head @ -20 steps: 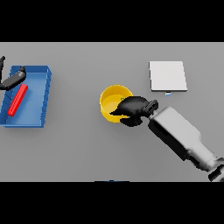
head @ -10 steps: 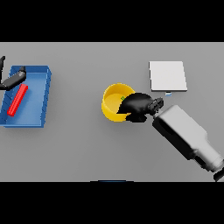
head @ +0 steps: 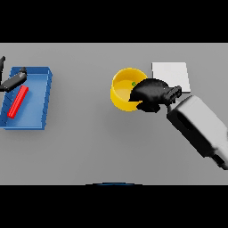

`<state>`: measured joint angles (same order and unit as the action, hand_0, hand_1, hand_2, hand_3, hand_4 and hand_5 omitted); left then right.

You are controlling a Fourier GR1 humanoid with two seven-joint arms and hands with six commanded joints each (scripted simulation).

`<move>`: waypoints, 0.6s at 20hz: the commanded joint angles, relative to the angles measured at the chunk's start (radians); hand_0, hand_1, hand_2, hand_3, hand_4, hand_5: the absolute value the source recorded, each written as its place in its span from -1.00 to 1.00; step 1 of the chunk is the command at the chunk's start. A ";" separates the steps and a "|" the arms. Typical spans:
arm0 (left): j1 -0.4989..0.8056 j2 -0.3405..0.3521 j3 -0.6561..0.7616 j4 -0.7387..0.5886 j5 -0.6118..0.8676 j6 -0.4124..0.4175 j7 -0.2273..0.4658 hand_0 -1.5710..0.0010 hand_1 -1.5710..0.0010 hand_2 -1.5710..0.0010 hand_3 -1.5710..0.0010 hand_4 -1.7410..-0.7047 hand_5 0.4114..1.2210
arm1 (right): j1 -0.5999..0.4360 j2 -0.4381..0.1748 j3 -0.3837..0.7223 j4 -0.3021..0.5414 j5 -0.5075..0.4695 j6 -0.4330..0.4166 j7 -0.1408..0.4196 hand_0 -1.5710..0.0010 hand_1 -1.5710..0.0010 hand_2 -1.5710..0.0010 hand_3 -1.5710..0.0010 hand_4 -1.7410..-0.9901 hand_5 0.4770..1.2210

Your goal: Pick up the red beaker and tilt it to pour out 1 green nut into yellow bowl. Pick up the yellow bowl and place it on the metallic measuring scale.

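The yellow bowl [head: 120, 89] hangs a little above the grey table, right of centre, with a green nut [head: 133, 83] showing inside it. My right hand [head: 149, 94] is shut on the bowl's right rim, its thumb curled over the edge. Just beyond the hand, to the right, lies the metallic measuring scale [head: 171, 75], a flat pale square, partly hidden by the wrist. The red beaker [head: 18, 101] lies on its side in the blue tray [head: 44, 102] at far left. My left hand [head: 12, 81] shows at the tray's upper left corner.
The blue tray's walls stand along the table's left edge. My right forearm [head: 200, 127] slants across the lower right of the table.
My right hand has carried the yellow bowl up the view and to the right, closer to the scale. The left hand, beaker and tray have stayed put.
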<state>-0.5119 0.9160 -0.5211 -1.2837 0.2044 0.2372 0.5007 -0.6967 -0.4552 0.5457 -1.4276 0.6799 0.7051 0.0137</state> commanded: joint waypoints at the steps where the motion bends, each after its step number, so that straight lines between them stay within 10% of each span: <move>1: 0.005 0.003 0.003 -0.004 0.000 0.005 -0.002 1.00 1.00 1.00 1.00 0.80 -0.23 | -0.002 -0.012 -0.008 0.001 -0.005 0.003 -0.004 -0.99 -0.99 -0.98 -0.59 -0.95 1.00; 12: 0.004 0.021 -0.006 -0.043 -0.011 0.014 0.053 1.00 1.00 1.00 1.00 0.81 -0.19 | -0.109 -0.120 -0.087 0.216 0.034 -0.132 -0.085 -1.00 -1.00 -1.00 -0.56 -0.94 1.00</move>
<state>-0.5075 0.9370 -0.5271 -1.3270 0.1938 0.2511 0.5538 -0.8050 -0.5755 0.4586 -1.2113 0.7137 0.5739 -0.0666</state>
